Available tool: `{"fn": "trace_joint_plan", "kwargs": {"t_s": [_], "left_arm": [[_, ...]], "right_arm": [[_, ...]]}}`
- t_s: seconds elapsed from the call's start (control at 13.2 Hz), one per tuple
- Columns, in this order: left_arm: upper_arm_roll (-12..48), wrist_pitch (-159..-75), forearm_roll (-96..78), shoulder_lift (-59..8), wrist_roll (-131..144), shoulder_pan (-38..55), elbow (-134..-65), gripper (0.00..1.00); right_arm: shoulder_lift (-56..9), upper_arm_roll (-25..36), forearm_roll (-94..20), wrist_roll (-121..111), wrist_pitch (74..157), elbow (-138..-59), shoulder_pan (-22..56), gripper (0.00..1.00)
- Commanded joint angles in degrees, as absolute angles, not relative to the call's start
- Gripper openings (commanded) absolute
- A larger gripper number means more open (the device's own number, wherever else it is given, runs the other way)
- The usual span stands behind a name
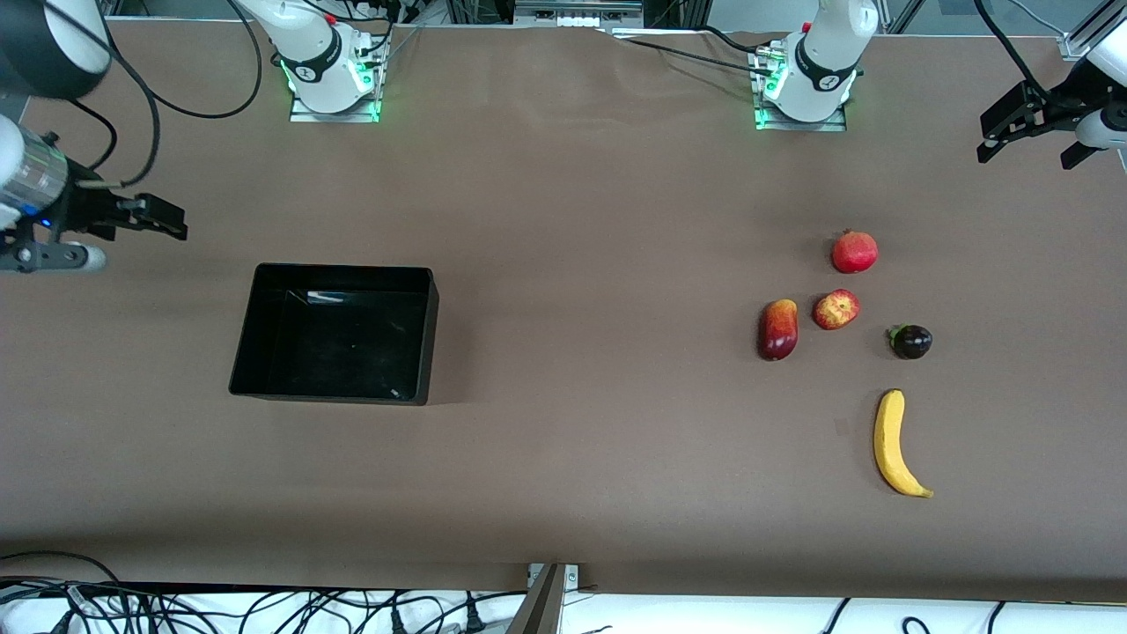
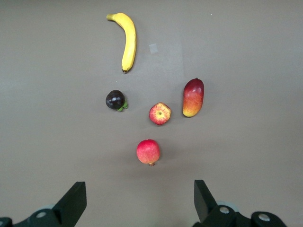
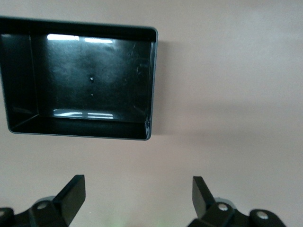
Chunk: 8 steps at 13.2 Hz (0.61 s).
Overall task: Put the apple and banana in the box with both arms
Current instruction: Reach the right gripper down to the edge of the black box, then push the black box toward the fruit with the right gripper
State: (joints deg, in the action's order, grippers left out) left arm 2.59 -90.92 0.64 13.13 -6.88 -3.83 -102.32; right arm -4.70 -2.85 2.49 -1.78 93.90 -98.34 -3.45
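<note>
The counter point(image 1: 563, 202) carries 1 black box point(image 1: 430, 339) with nothing in it, toward the right arm's end. 5 fruits lie toward the left arm's end, none touching: 1 banana point(image 1: 892, 442) nearest the front edge, 1 mango point(image 1: 778, 328), 1 pomegranate point(image 1: 855, 252), 1 apple point(image 1: 836, 309) between them, 1 mangosteen point(image 1: 911, 341). The left end effector point(image 1: 1030, 132) and right end effector point(image 1: 145, 217) hang released, holding nothing, above opposite counter ends.
</note>
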Motion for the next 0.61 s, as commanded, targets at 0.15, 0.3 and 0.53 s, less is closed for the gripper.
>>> {"fn": "trace_joint_plan", "kwargs": {"t_s": [0.15,0.3,0.53], "left_arm": [[2.72,-89.65,0.53,12.66,-7.38,-3.96,-100.81,1.0],[2.72,-89.74,0.53,12.66,-7.38,-3.96,-100.81,1.0],[2.72,-89.65,0.53,12.66,-7.38,-3.96,-100.81,1.0]], "right_arm": [[-17.11,-2.64,2.99,-0.44,96.84,-97.64,-3.34,1.0],[-20.64,-2.29,3.25,-0.35,102.71,-99.65,-3.51,1.0],[-21.44,-1.49,3.25,1.92,116.67,-108.77,-3.6,0.98]]}}
